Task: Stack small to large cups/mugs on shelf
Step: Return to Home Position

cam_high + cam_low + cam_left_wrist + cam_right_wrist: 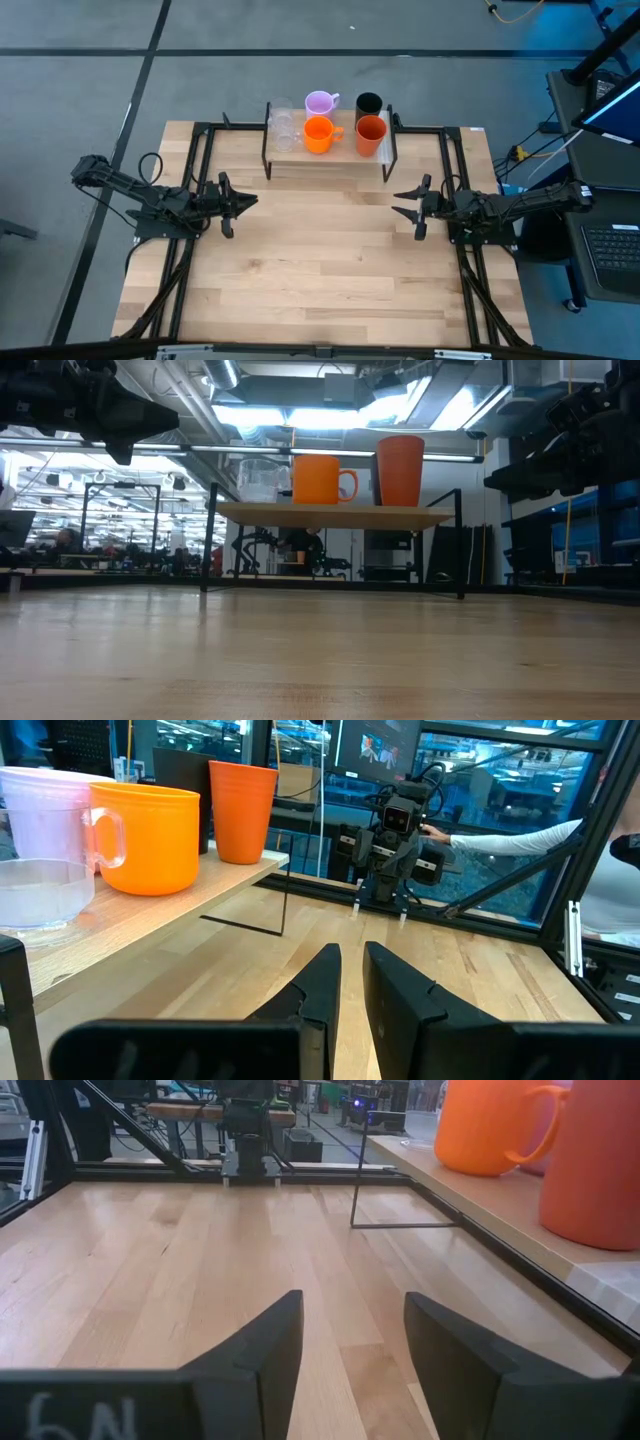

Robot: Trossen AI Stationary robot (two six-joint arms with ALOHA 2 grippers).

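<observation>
Left gripper (250, 201): held over the left of the pale wooden tabletop (330, 270), clear of the shelf; fingers nearly together, nothing grasped.
Shelf (330, 162): light-wood board on black wire legs, set at the far edge.
Left end: clear glasses (283, 128), judged smallest.
Middle: lilac mug (319, 102) behind orange handled mug (318, 134).
Right end: black cup (369, 103) behind tall orange-red cup (371, 135); sizes apparently rise rightward.
Right gripper (396, 203): mirrored opposite, fingers spread, empty.
</observation>
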